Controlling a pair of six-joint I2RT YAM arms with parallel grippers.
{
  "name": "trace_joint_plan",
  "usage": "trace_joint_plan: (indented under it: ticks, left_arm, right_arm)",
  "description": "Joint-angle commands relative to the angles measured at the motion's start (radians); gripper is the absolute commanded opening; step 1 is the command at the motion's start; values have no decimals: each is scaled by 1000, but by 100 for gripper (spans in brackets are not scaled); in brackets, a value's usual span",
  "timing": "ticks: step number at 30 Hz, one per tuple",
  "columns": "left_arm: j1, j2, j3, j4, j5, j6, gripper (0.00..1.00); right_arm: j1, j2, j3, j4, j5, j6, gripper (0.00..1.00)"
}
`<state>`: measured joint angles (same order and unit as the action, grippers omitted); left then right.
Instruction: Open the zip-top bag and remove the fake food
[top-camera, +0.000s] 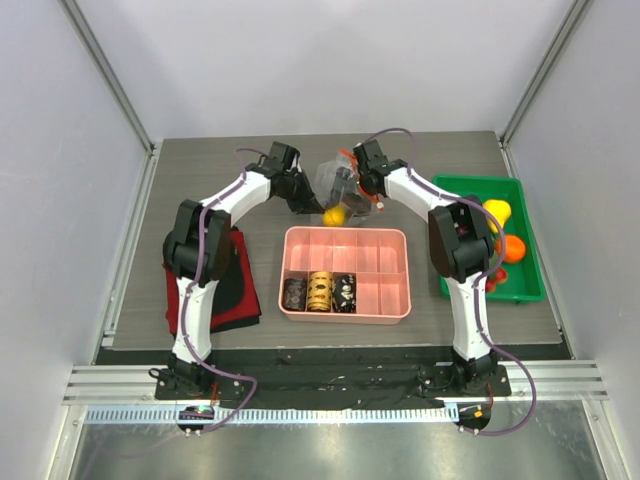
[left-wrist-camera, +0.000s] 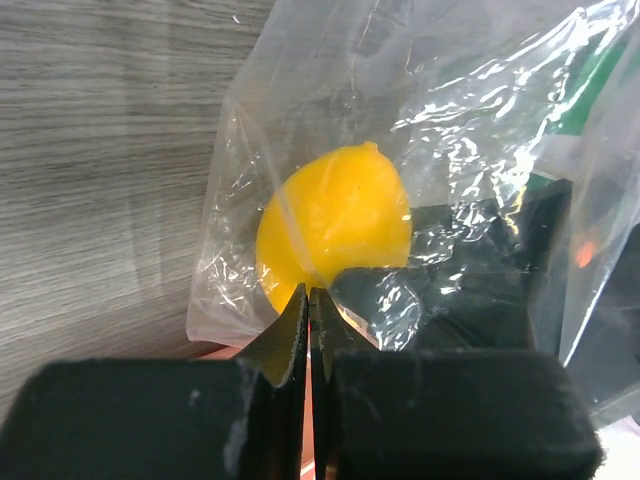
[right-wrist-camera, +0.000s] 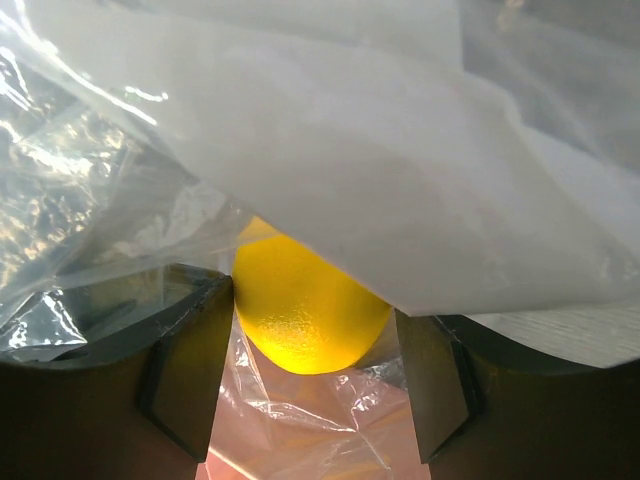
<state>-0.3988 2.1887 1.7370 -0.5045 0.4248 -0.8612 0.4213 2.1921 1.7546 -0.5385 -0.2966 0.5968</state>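
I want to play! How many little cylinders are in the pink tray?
3, side by side in the tray's near-left part: left dark cylinder, gold cylinder in the middle, right dark cylinder. None seems hidden.

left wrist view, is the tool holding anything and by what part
Yes: the left tool is shut on the zip-top bag, pinching the clear film right beside the yellow fruit inside.

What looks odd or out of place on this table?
Nothing is spilled or broken. The oddest sight is the zip-top bag, bunched up behind the pink tray: the left pincer pinches its plastic, and a yellow fruit sags in its lowest corner with the right pincer open around it.
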Motion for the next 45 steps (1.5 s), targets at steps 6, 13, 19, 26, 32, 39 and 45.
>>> trace_joint_plan:
  ticks: [6, 13, 19, 26, 32, 39, 45]
  left_arm:
    - [-11, -32, -19, 34, -9, 27, 0]
    - [-11, -50, -42, 37, -3, 31, 0]
    - [-6, -173, -131, 21, -156, 86, 13]
    - [9, -314, -185, 31, -219, 96, 36]
    - [18, -277, -237, 35, -202, 80, 5]
    - [20, -279, -243, 29, -230, 85, 1]
    - [32, -363, -212, 40, -224, 80, 18]
  right_arm:
    - [53, 31, 51, -9, 36, 0, 66]
    - [56, 64, 56, 12, 48, 6, 66]
    - [63, 77, 72, 11, 59, -12, 70]
    - [70, 49, 71, -2, 53, -11, 75]
    - [93, 90, 108, -37, 57, -37, 82]
    - [106, 103, 115, -52, 111, -43, 67]
    - [105, 47, 215, -107, 188, -121, 38]
